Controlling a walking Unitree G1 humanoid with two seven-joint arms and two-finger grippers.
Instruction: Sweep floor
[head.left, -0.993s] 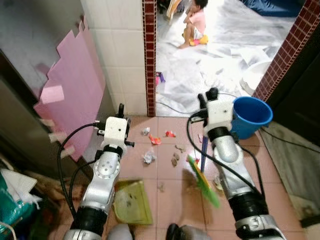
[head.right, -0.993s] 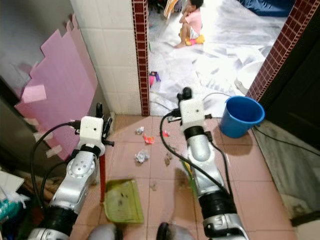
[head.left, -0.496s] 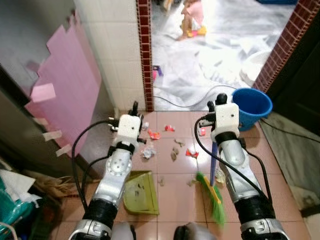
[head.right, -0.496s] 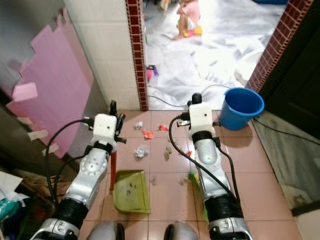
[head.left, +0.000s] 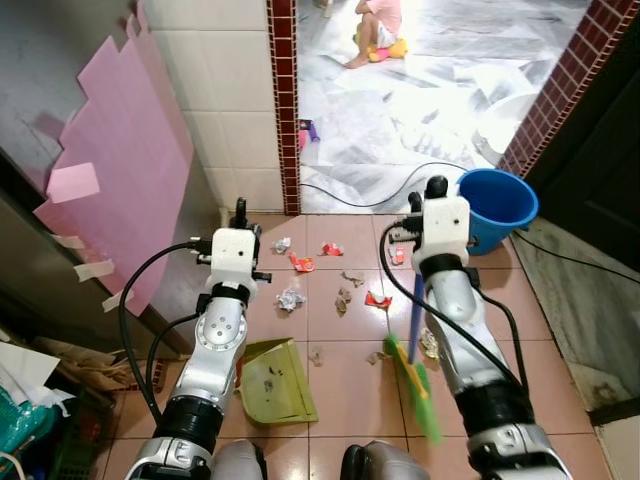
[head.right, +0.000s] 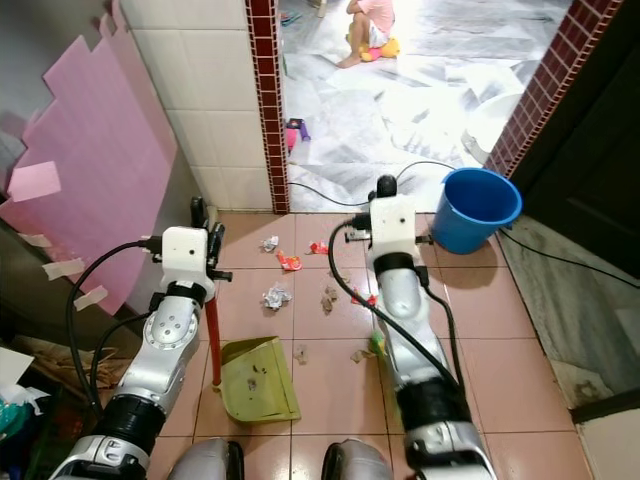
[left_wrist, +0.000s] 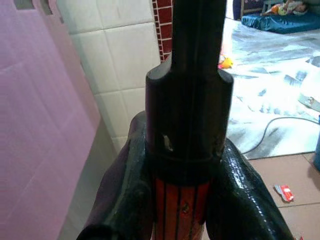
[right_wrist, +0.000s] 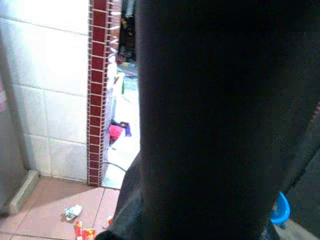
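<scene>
My left gripper (head.left: 240, 213) is shut on the red handle (head.right: 213, 340) of a green dustpan (head.left: 275, 382), which rests on the pink tiles near my feet. The left wrist view has its fingers (left_wrist: 131, 192) clamped round that handle. My right gripper (head.left: 435, 190) is shut on the blue handle (head.left: 415, 305) of a broom. The broom's green bristles (head.left: 420, 392) touch the floor to the right of the pan. Beyond both lies litter: a crumpled paper (head.left: 290, 298), red wrappers (head.left: 300, 263) and brown scraps (head.left: 345, 298).
A blue bucket (head.left: 497, 205) stands at the right by a brick-edged doorway (head.left: 283, 100). A pink sheet (head.left: 120, 170) leans on the left wall. A cable (head.left: 400, 195) crosses the threshold. A person (head.left: 378, 25) sits on the far floor. Clutter (head.left: 30, 400) lies at the lower left.
The whole view has shifted with my head. Both grippers keep their hold. The broom head sits a little nearer my feet than one second ago; the dustpan stays beside my left arm.
</scene>
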